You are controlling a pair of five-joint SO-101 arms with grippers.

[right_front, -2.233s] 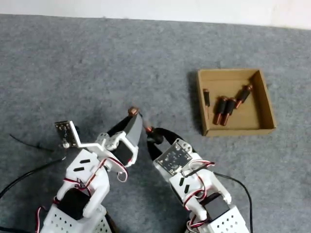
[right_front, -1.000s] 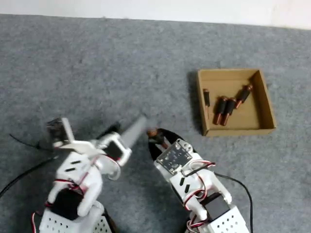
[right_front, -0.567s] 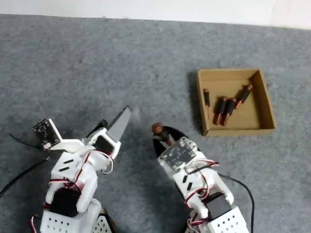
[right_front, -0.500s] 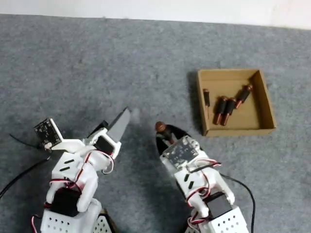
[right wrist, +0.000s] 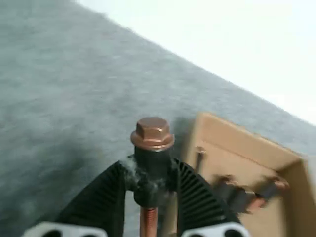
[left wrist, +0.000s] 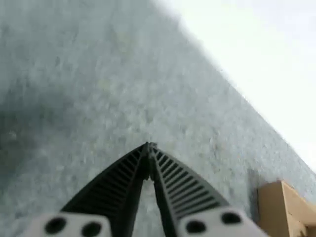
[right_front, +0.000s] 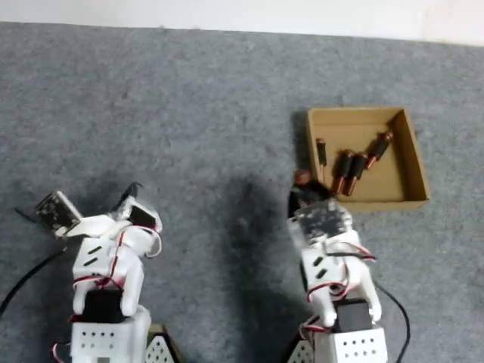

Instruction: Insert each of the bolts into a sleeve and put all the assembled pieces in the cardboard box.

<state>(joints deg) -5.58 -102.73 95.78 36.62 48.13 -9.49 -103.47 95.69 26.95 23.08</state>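
- Just beside the box, at its front left corner: right tool, over the grey tabletop, outside the box wall.
- Closed tight around a black sleeve, with both ribbed fingers pressing on its sides.
- Bolt pushed right through that sleeve: copper head sticking out past the fingertips, copper stem poking out the other end, back between the fingers.
- From the high view, bolt head just beside the left wall of the box, pointing toward the far side of the tabletop.
- So, bolt and sleeve together in the right tool, not in the box.
- Inside the box: two pieces lying side by side and touching, near the front wall.
- Also inside: one more piece, tilted, up toward the far right corner.
- Each of those three: a black sleeve with copper at the ends.
- Along the left wall inside the box: a thin bolt in a black sleeve, lying alone, apart from the others.
- Left tool: fingers pinched together, tips touching, nothing held between them.
- Well apart from the box and from the right tool, low over bare tabletop on the left side.
- Far past the left tool's tips and off to one side: a corner of the box.
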